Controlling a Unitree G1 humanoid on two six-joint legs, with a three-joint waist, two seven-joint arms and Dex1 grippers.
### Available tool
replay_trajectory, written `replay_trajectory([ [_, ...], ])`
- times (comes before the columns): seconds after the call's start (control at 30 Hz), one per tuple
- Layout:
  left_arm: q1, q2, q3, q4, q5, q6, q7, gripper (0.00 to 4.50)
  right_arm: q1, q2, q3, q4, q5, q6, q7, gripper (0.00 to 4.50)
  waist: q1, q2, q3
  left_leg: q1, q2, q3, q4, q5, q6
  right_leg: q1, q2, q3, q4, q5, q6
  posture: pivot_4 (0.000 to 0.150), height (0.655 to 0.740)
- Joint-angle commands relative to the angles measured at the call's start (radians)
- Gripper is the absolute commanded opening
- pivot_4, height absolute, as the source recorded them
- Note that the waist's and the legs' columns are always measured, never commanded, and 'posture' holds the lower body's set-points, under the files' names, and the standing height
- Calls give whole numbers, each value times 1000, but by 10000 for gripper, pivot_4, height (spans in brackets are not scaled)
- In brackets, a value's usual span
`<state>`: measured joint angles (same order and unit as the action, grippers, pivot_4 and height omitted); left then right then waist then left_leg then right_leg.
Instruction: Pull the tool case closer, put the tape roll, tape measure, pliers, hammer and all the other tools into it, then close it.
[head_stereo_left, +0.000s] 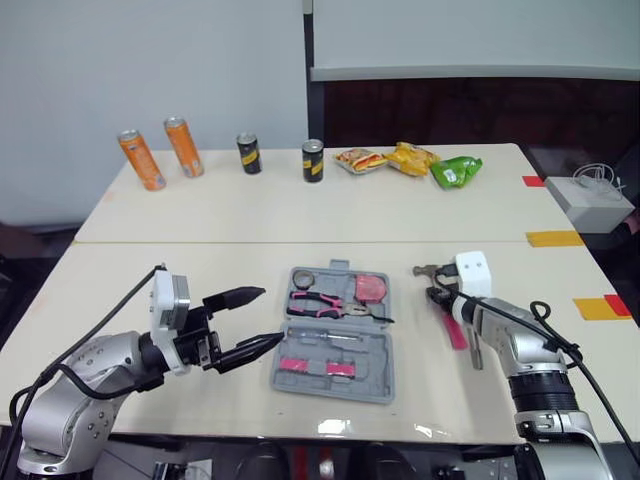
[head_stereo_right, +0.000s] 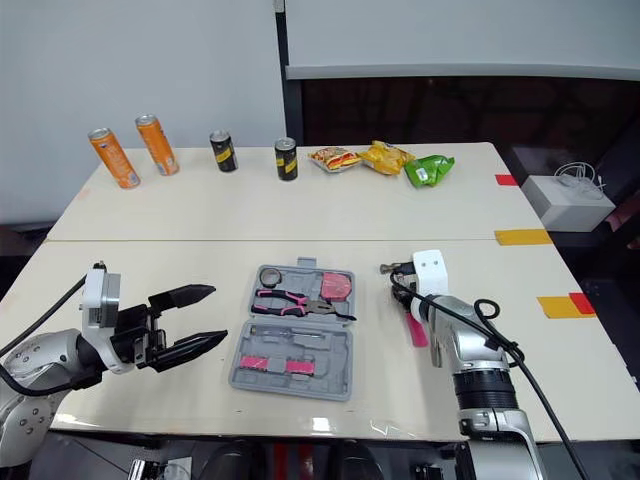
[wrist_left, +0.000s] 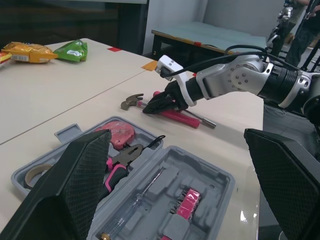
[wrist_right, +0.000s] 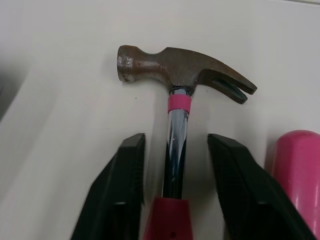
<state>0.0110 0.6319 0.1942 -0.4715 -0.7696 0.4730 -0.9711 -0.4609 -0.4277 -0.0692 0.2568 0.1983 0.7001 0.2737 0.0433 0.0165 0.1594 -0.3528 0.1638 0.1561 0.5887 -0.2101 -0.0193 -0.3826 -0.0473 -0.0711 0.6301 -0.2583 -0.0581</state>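
Observation:
The grey tool case (head_stereo_left: 335, 368) lies open in the middle of the near table. In it are the tape roll (head_stereo_left: 305, 277), the pink pliers (head_stereo_left: 318, 303), the pink tape measure (head_stereo_left: 370, 287) and several small bits. To its right, the hammer (wrist_right: 182, 65) lies on the table with a pink-handled screwdriver (head_stereo_left: 456, 331) beside it. My right gripper (wrist_right: 177, 137) is closing, its fingers on either side of the hammer's steel shaft just below the head. My left gripper (head_stereo_left: 270, 315) hovers open with nothing in it, just left of the case.
Two orange cans (head_stereo_left: 141, 159) and two black cans (head_stereo_left: 313, 160) stand on the far table, with snack bags (head_stereo_left: 410, 158) to their right. A white box (head_stereo_left: 595, 203) sits past the right edge. Yellow and red tape marks (head_stereo_left: 600, 308) are on the table's right side.

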Motion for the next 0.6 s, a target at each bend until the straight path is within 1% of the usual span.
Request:
replay_trajectory([
  [0.03, 10, -2, 14, -45, -14, -21, 5, 45000, -2, 21, 6, -18, -6, -7, 9, 6976, -2, 0, 0, 0, 0, 0, 0, 0, 0, 0, 0, 0, 0, 0, 0, 1500, 7400],
  [0.1, 15, -2, 14, -46, -12, -25, 6, 45000, 4, 27, 3, -29, -8, -4, 7, 604, -3, -1, 0, 0, 1, 0, 0, 0, 0, 0, 1, 0, 0, 0, 0, 1500, 7400],
  [0.13, 17, -2, 13, -46, -11, -26, 6, 45000, 8, 32, 0, -40, -7, 0, 6, 30, -4, -1, 0, 0, 1, 0, 0, 0, 0, 0, 1, 0, 0, 0, 0, 1500, 7400],
  [0.3, 26, -6, 7, -47, -7, -34, 9, 45000, 33, 53, -19, -107, 2, 25, -7, 30, -5, -1, 0, 0, 1, 1, 0, 0, 0, 0, 1, 1, 0, 0, 0, 1500, 7400],
  [0.6, 42, -5, 7, -41, -5, -43, 5, 45000, 148, 88, -85, -407, 45, 194, -61, 30, 3, 0, 0, 0, 1, 2, 0, 0, 0, -2, 1, 2, 0, 0, 0, 1500, 7400],
])
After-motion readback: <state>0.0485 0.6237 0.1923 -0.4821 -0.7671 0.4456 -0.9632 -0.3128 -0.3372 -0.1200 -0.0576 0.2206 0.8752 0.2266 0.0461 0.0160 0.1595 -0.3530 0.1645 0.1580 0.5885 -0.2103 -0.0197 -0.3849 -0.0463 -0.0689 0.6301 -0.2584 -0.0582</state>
